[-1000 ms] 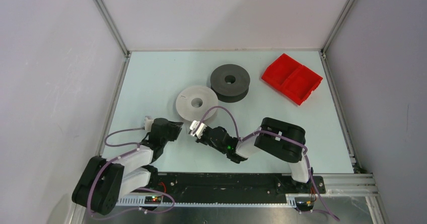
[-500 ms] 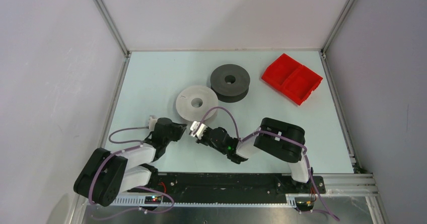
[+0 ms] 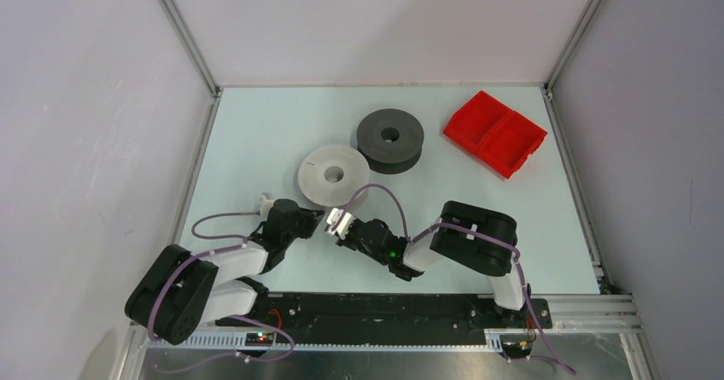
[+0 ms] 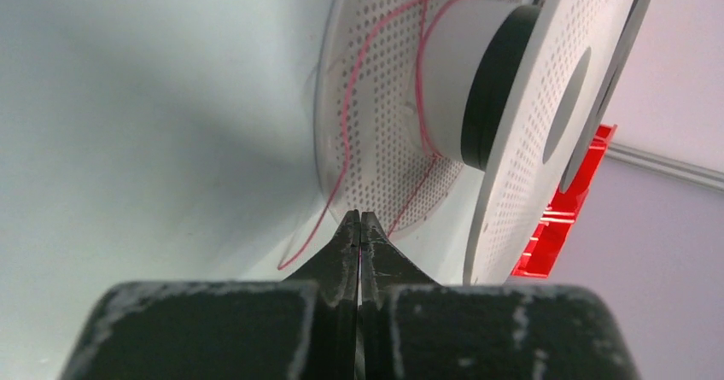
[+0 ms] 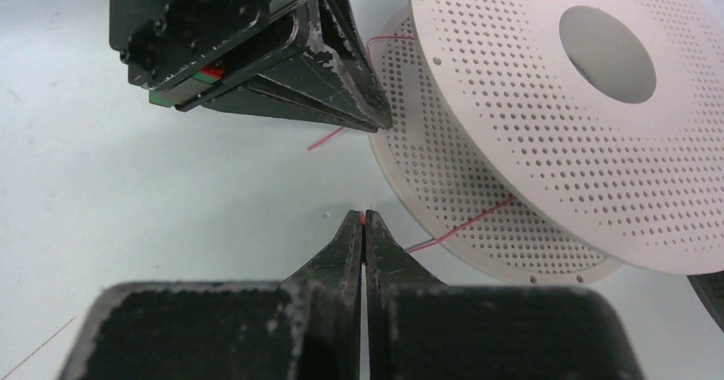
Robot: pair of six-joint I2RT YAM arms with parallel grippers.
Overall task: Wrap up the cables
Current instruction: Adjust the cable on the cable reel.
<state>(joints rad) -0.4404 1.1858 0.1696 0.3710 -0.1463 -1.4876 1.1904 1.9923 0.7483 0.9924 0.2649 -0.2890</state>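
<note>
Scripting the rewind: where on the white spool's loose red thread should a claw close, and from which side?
Probably the slack stretch of loose thread lying clear of the white spool at its near rim. Come in low from the near side: the spool lies flat, so its flanges cover the rest.

Even, diffuse light fills the overhead view. The worktop (image 3: 256,132) reads pale and bright, without glare. Only a faint, soft shadow hugs the white spool (image 3: 334,175); the dark grey spool (image 3: 390,139) behind it shows little surface detail. This view is sharp, and the enclosure walls (image 3: 85,98) splay outward toward the frame edges.

In the left wrist view a broad grey shadow spreads over the worktop left of the white spool. The left pincer (image 4: 359,226) below it is blurred at its body, and the red tray (image 4: 563,209) beyond the spool is soft.

In the right wrist view the spool's perforations are crisp. The right pincer (image 5: 364,226) body nearest the lens is out of focus.
</note>
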